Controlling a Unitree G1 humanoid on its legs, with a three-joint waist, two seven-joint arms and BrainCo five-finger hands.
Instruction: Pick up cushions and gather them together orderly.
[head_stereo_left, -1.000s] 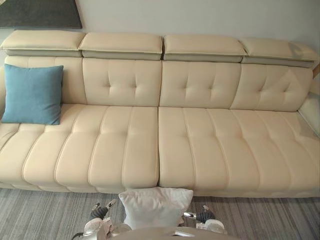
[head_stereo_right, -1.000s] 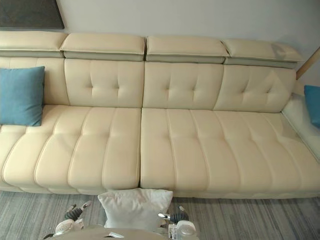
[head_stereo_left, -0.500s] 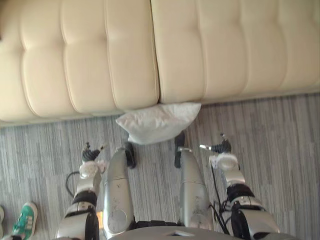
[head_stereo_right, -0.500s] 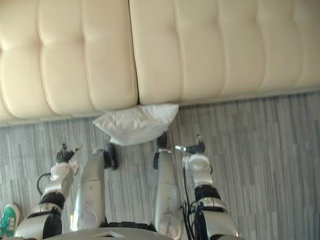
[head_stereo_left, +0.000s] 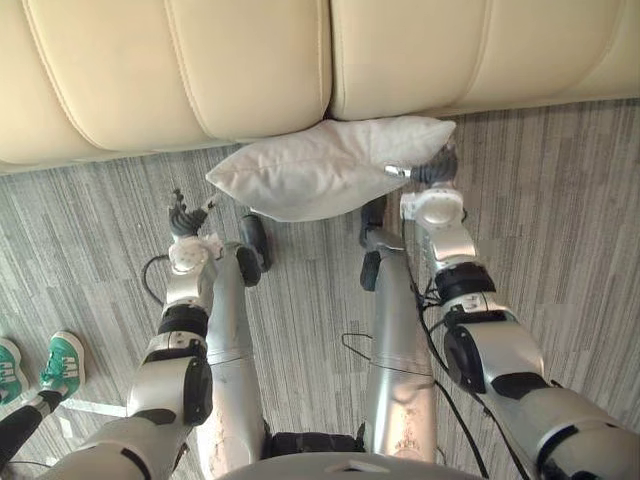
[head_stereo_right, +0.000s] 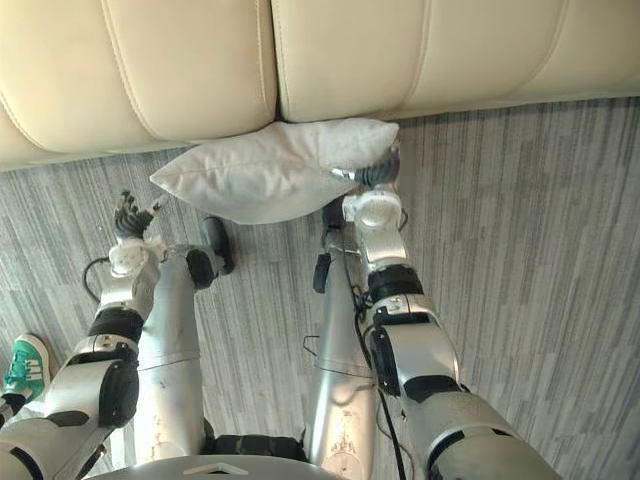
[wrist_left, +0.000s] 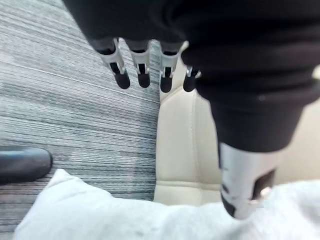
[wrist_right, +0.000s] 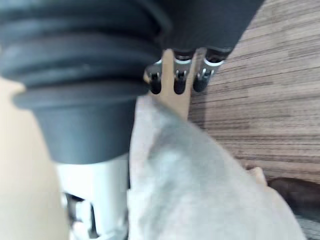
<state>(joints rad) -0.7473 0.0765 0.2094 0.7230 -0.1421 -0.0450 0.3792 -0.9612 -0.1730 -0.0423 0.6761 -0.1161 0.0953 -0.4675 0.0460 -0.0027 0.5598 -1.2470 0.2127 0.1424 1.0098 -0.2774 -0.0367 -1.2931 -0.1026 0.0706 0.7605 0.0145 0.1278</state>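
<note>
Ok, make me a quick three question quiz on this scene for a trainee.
1. True or false: the white cushion lies on the seat of the sofa.
2. Which hand is at the cushion's end? A: the left hand. B: the right hand. C: both.
3. Fill in: the left hand's fingers are straight and hold nothing, so that hand counts as ___.
Key: 1 false, it lies on the floor against the sofa's front. 2 B. 3 open.
</note>
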